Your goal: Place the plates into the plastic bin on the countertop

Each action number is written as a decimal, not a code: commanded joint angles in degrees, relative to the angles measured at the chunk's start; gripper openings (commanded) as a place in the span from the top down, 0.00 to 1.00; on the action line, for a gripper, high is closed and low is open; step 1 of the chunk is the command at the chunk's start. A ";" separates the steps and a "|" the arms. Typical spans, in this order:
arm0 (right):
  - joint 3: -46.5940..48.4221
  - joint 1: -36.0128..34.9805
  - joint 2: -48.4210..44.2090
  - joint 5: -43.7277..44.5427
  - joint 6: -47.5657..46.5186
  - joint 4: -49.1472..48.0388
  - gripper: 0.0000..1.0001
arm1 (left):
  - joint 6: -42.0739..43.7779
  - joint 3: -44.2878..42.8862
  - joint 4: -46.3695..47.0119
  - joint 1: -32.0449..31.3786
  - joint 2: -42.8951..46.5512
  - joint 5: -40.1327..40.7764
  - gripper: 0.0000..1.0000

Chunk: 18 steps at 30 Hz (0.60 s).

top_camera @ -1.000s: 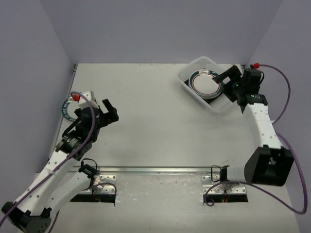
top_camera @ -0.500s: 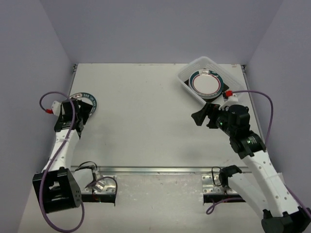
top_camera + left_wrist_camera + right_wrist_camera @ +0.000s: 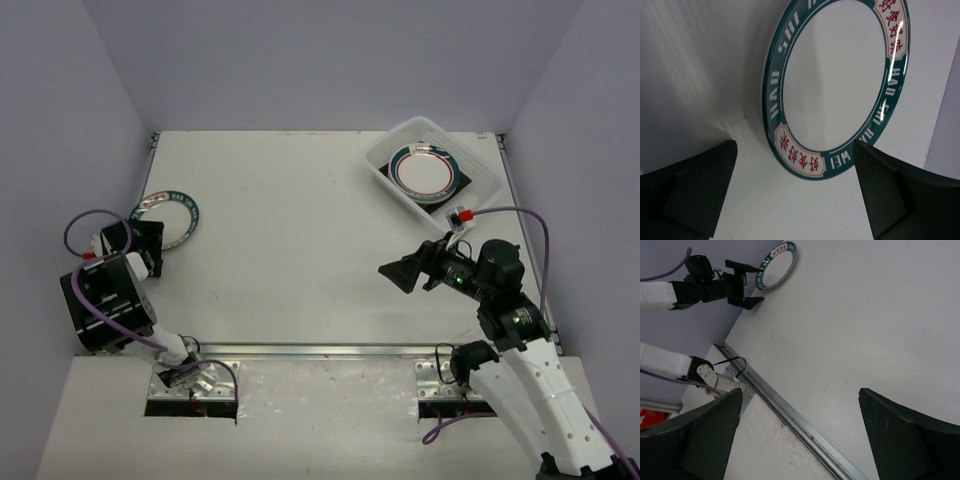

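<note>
Left gripper (image 3: 795,148) open, empty, low over countertop (image 3: 300,230), far left. Bin (image 3: 380,170) far right holds plates (image 3: 425,172). One round plate (image 3: 840,85) lies flat just beyond the jaws. Looks rigid, glazed, slick, chippable: pinch the near rim. Right gripper (image 3: 402,272) open, idle.

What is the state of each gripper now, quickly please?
Left gripper: open, holding nothing; the teal-rimmed round plate lies ahead of it, not gripped.
Right gripper: open, holding nothing.

Bright, even overhead light; shadows soft and faint on the countertop (image 3: 300,230); white glare streak on rim of plate (image 3: 835,85) by left edge; fingers (image 3: 695,195) dark and blurred in both wrist views.
</note>
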<state>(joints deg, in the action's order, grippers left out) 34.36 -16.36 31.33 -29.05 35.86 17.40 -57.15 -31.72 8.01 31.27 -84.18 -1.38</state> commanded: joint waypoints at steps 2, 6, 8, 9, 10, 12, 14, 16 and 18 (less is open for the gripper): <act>-5.17 -0.07 -2.94 -5.20 3.97 -5.62 0.01 | 1.42 -2.66 4.67 1.34 -10.77 -3.68 0.04; -4.86 0.01 -2.96 -5.91 3.84 -5.60 0.01 | 1.71 -3.75 2.63 1.34 -13.95 -0.86 0.15; -4.42 0.01 -3.08 -5.84 3.64 -5.48 0.01 | 2.36 -4.71 1.47 1.34 -15.27 -0.29 0.25; -4.20 -0.09 -3.11 -5.74 3.55 -5.40 0.01 | 2.59 -5.61 0.75 1.34 -16.06 -0.08 0.33; -4.03 -0.16 -3.07 -5.67 3.47 -5.31 0.01 | 2.66 -6.16 -0.11 1.39 -16.54 0.16 0.39; -3.57 -0.39 -2.88 -5.37 3.13 -5.20 0.01 | 2.73 -6.47 -1.36 1.35 -16.93 0.99 0.51; -3.00 -0.55 -2.73 -5.08 2.65 -4.76 0.01 | 3.11 -6.80 -1.50 1.34 -17.53 0.85 0.58; -2.31 -0.63 -2.65 -4.66 2.00 -3.94 0.01 | 3.83 -7.98 -1.90 1.34 -18.79 0.30 0.69; -1.68 -0.68 -2.60 -4.24 1.41 -3.04 0.01 | 4.26 -9.52 -2.70 1.34 -20.49 -0.29 0.81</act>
<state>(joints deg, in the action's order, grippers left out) 28.95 -16.64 28.62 -33.63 39.03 15.11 -55.99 -40.20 15.28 32.45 -98.95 -3.03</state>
